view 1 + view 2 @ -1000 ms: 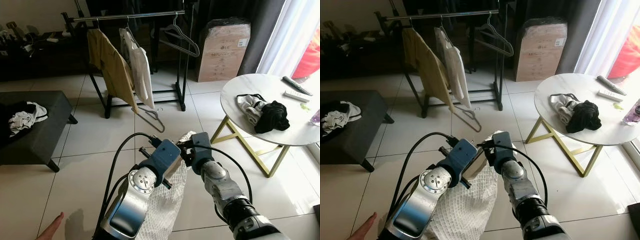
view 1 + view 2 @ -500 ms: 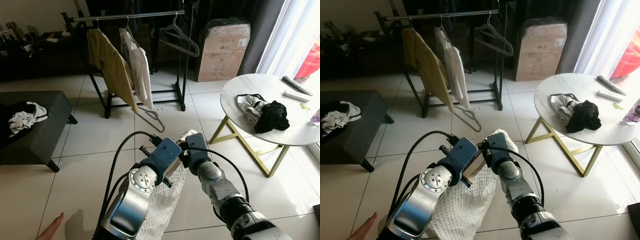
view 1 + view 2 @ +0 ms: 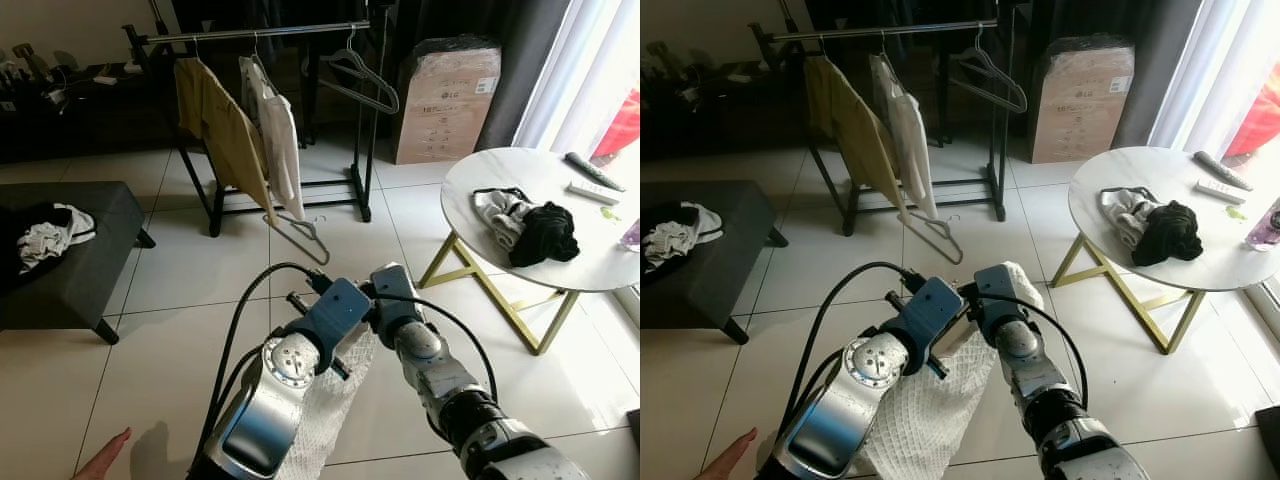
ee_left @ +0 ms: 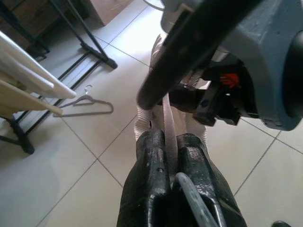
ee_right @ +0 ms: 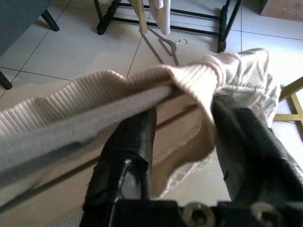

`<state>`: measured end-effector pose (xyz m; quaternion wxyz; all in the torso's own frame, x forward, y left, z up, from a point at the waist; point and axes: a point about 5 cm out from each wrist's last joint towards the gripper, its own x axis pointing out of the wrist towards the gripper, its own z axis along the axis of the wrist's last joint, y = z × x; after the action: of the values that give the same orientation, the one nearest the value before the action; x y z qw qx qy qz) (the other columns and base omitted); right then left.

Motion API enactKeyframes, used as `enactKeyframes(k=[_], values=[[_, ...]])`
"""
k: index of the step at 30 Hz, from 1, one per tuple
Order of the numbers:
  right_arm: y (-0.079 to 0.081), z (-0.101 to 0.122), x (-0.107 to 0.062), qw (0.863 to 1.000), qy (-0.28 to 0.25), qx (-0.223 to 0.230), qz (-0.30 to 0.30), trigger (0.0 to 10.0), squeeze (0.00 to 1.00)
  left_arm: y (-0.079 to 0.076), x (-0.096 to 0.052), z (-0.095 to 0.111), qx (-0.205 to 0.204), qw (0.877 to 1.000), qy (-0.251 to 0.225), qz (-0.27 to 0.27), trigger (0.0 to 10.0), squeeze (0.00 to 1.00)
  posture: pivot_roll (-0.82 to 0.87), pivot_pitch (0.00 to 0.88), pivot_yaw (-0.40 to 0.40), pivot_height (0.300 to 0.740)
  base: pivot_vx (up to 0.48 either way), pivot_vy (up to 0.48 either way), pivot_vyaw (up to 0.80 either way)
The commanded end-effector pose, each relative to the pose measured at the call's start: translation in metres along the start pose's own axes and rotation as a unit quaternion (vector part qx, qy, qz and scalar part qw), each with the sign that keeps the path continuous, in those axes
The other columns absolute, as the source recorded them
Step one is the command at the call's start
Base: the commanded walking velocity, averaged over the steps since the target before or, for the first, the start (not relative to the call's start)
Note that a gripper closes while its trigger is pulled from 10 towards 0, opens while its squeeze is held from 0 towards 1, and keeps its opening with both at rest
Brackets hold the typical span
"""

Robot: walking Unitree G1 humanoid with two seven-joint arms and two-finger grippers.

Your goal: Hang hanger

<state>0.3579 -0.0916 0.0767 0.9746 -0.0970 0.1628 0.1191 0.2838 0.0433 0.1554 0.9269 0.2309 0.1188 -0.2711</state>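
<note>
Left eye view: the rack (image 3: 262, 35) stands far ahead with an empty hanger (image 3: 362, 82). The sweater (image 3: 930, 410) hangs between both arms. The left gripper (image 4: 171, 142) pinches its hanger; the right gripper (image 5: 182, 118) is spread around the collar.

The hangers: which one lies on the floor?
The grey hanger lies on the tiles below the rack; the other hangers hang from the rail, except the one in the left gripper.

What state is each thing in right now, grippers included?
Left gripper: shut on the sweater's hanger.
Right gripper: open, sweater collar draped between its fingers.
Sweater: held up, hanging off the floor.
Empty hanger: hanging on the rack.
Grey hanger: lying on the floor.
Rack: upright, two garments hung.
</note>
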Motion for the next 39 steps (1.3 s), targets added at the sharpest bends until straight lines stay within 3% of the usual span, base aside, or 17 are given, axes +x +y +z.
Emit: enactKeyframes(k=[1,28,36,39], values=[[0.002,0.003,0.001,1.0,-0.005,0.001,0.004,0.0,0.0,0.0,-0.004,0.006,0.007,1.0,-0.012,-0.002,10.0,0.0,0.0,0.158,0.015,0.74,0.0,0.0,0.0],[-0.015,0.0,-0.001,0.998,-0.009,-0.051,-0.019,0.0,0.0,0.001,-0.01,-0.007,0.04,0.999,0.013,-0.025,10.0,0.0,0.0,0.157,0.017,0.74,0.0,0.0,0.0],[-0.026,-0.002,-0.002,0.997,-0.007,-0.066,-0.027,0.0,0.0,0.004,-0.024,-0.018,0.075,0.994,0.029,-0.071,10.0,0.0,0.0,0.158,0.018,0.74,0.0,0.0,0.0],[-0.031,-0.005,-0.003,0.997,-0.001,-0.073,-0.03,0.0,0.0,0.008,-0.036,-0.024,0.092,0.99,0.034,-0.101,10.0,0.0,0.01,0.16,0.017,0.74,0.0,0.0,0.0]])
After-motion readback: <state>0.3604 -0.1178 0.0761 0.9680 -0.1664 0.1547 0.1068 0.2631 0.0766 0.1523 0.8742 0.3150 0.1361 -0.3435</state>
